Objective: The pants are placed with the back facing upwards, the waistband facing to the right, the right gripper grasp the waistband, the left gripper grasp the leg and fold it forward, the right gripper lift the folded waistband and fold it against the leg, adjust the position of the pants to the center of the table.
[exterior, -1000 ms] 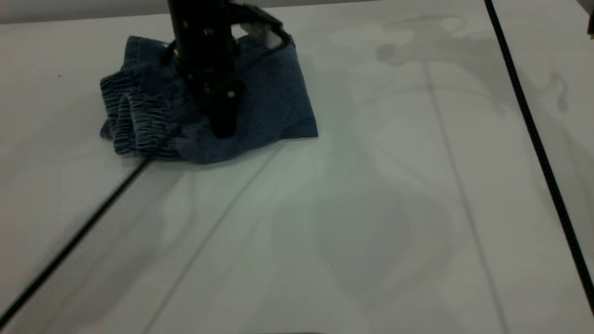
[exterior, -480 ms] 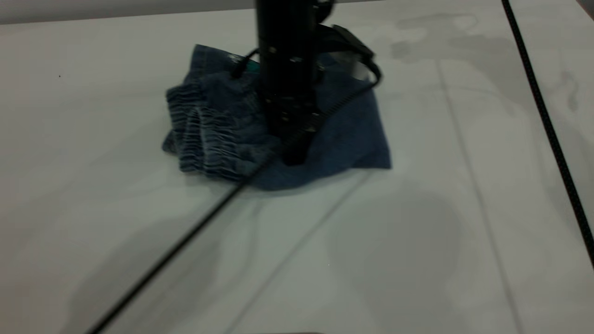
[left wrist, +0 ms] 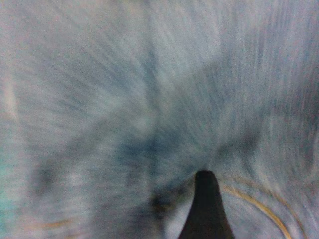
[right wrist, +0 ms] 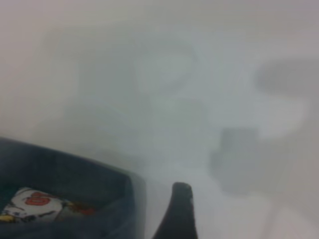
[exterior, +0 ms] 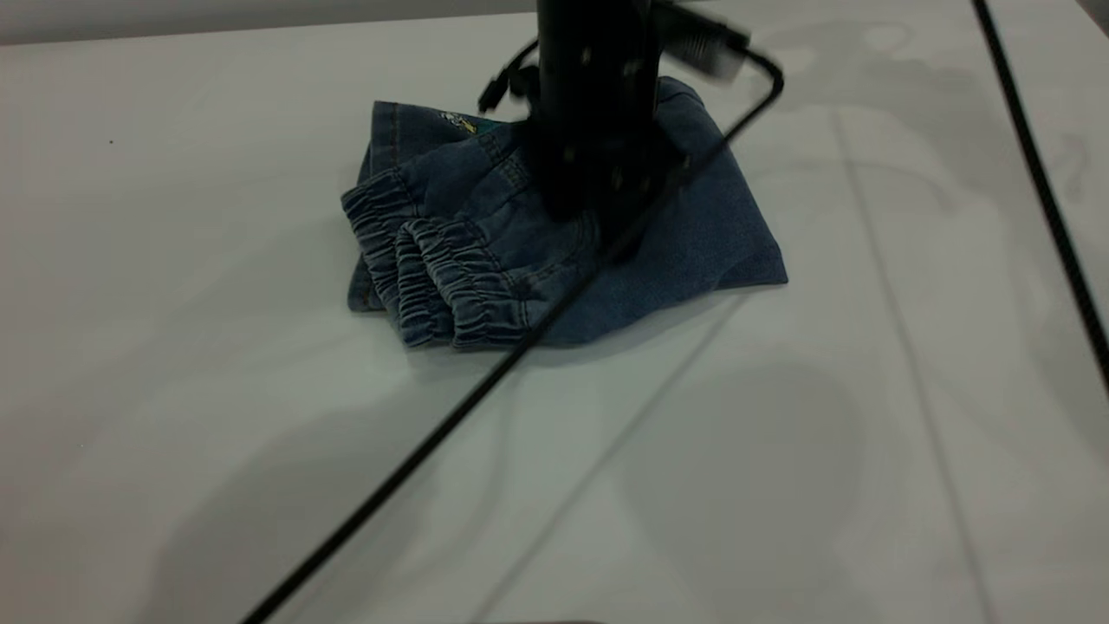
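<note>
Since the earlier frames the folded pants (exterior: 554, 234) have slid rightward across the table (exterior: 780, 451), the arm moving with them. The left gripper (exterior: 619, 238) presses down on the middle of the bundle; whether its jaws are open or shut cannot be told, since the left wrist view shows only one dark fingertip (left wrist: 207, 209) against blurred denim. The waistband (exterior: 433, 277) lies ruffled on the bundle's left side. The right gripper (right wrist: 180, 214) appears only in its own wrist view, beside the printed leg (right wrist: 35, 204), well above the table.
</note>
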{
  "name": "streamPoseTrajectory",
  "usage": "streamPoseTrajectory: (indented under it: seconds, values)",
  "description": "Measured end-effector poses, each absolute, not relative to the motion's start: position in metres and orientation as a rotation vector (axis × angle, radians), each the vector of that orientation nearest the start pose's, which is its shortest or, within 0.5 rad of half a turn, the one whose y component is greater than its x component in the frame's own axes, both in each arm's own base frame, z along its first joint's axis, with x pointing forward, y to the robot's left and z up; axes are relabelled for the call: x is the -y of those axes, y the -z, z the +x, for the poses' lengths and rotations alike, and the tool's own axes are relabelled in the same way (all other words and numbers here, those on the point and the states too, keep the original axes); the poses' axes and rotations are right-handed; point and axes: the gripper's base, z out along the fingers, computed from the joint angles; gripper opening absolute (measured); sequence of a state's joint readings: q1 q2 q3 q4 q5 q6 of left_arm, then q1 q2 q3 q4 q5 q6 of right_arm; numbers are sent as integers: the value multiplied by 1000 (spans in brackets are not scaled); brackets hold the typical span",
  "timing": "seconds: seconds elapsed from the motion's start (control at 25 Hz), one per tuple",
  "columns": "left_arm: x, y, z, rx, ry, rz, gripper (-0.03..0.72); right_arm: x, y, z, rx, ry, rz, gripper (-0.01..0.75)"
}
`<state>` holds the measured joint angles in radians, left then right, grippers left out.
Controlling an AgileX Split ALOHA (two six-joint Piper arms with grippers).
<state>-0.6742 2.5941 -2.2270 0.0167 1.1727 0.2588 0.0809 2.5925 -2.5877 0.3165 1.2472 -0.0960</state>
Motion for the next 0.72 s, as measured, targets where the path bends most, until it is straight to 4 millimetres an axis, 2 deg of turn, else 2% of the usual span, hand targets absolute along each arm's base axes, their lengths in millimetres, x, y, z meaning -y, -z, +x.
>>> streamPoseTrajectory:
  seconds: [0.16,0.32,0.44,0.56,0.72]
  values:
    - [330,-140,420,-2589,10,1259,504,-67,-250,531,-2611,-406,-198,582]
    - [328,-190,419,-2505,29,1189,504,-65,-308,514,-2507,-391,-213,582]
    - [320,-238,415,-2450,20,1077,504,-66,-361,491,-2405,-432,-205,582]
    - [307,-296,405,-2357,1,989,504,-70,-416,460,-2284,-511,-222,582]
    - [281,-380,379,-2208,9,887,504,-73,-479,413,-2140,-593,-263,582]
